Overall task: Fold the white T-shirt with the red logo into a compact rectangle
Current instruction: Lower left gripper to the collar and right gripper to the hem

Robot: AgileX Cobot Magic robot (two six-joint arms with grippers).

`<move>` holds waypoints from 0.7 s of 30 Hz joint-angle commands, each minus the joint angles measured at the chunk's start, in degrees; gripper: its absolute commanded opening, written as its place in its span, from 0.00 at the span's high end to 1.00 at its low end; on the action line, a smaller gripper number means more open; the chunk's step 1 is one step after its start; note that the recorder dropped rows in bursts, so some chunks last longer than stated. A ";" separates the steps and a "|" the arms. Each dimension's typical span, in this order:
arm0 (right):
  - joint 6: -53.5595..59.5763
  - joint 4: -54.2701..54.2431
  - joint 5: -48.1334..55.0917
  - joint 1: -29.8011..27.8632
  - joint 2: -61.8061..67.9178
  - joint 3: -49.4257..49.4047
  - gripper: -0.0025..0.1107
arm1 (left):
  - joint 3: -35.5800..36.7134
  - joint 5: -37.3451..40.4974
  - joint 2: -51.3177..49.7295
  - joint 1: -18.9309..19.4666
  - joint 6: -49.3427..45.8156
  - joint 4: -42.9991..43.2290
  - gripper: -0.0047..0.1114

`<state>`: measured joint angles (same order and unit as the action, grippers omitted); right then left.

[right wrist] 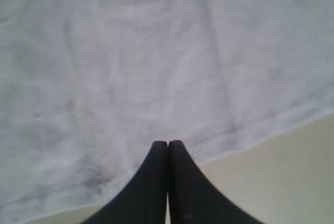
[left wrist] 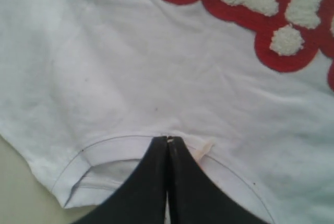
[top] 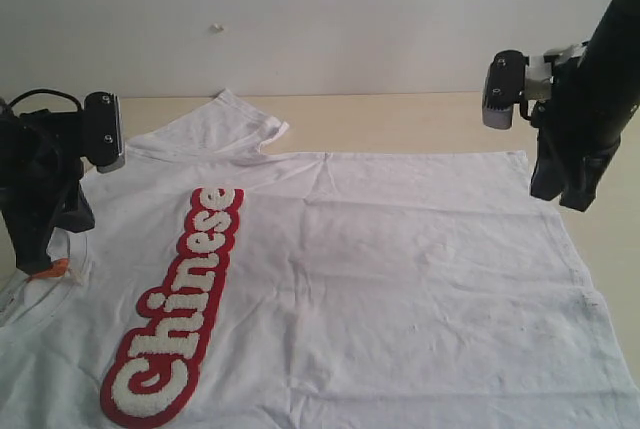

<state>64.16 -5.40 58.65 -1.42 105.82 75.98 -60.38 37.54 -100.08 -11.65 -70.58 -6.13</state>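
- The white T-shirt [top: 400, 279] lies spread flat on the table [top: 400, 119], front side up. No fold is made in it; there are only small wrinkles.
- The red logo [top: 175, 309] is in full view and uncovered. It runs across the chest, beyond the left gripper's fingertips, well apart from the right ones.
- By my judgement the task is at its very beginning: all folds remain to be done, both the sleeves and the body.
- The left gripper [left wrist: 168, 139] has its jaws pressed fully together. The tips are at the rim of the collar [left wrist: 104, 151], and the orange neck tag [top: 55, 271] is just beside them. I see no cloth between the fingers; whether they touch the collar I cannot tell.
- The right gripper [right wrist: 168, 143] is also fully closed and holds nothing. It hangs above the bottom hem [top: 560, 239], clearly lifted off the cloth.
- Edges: the hem runs straight just under the right fingertips, with bare table on their outer side. The collar edge curves to both sides of the left fingertips.
- One sleeve [top: 225, 124] lies flat on the far side, well apart from both grippers.
- Room: the table beyond the far edge of the shirt is bare, so there seems to be free space for lifting and carrying. The near part of the shirt runs out of the exterior view, so I cannot judge the room there.
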 commanded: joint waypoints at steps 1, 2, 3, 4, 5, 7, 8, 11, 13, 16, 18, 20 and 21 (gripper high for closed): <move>1.55 -3.62 6.85 0.12 1.57 0.43 0.98 | -0.22 1.04 -0.24 -0.40 -0.55 -0.73 0.96; 2.64 -3.24 8.92 0.12 1.78 0.43 0.98 | -0.22 1.17 -0.37 -0.40 -0.55 -0.73 0.96; 4.69 -2.52 11.31 0.12 2.15 0.43 0.98 | -0.22 1.32 -0.46 -0.40 -0.55 -0.73 0.96; 6.01 -1.57 11.31 0.12 2.22 0.32 0.98 | -0.22 1.59 -0.43 -0.40 -0.55 -0.73 0.96; 6.37 -0.76 11.31 0.12 2.37 -0.05 0.98 | -0.22 1.94 -0.48 -0.40 -0.55 -0.97 0.96; 6.26 0.10 11.31 0.12 2.37 -1.47 0.98 | -0.22 3.22 -0.58 -0.40 -0.55 -2.11 0.96; 6.26 0.94 11.31 0.12 2.37 -2.22 0.98 | -0.22 4.30 -0.58 -0.40 -0.55 -2.70 0.96; 6.26 3.04 7.66 0.12 2.37 -4.95 0.98 | -0.22 5.79 -0.58 -0.40 -0.55 -5.73 0.96; 5.88 2.52 4.31 0.12 2.37 -6.43 0.98 | -0.22 5.68 -0.58 -0.40 -0.55 -7.60 0.96; 1.44 1.17 1.96 0.12 2.37 -6.67 0.97 | -0.22 5.58 -0.58 -0.40 -0.55 -9.54 0.94; -0.13 1.31 1.89 0.12 2.37 -6.67 0.92 | -0.22 6.07 -0.58 -0.40 -0.55 -9.54 0.87; -0.92 1.41 2.00 0.12 2.37 -6.67 0.82 | -0.22 6.74 -0.58 -0.40 -0.55 -9.54 0.71; -1.06 1.41 2.00 0.12 2.37 -6.67 0.77 | -0.12 7.03 -0.58 -0.40 -0.55 -9.54 0.63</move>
<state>64.49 -3.73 61.18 -1.42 108.27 69.63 -60.38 43.56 -100.69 -11.65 -71.09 -14.67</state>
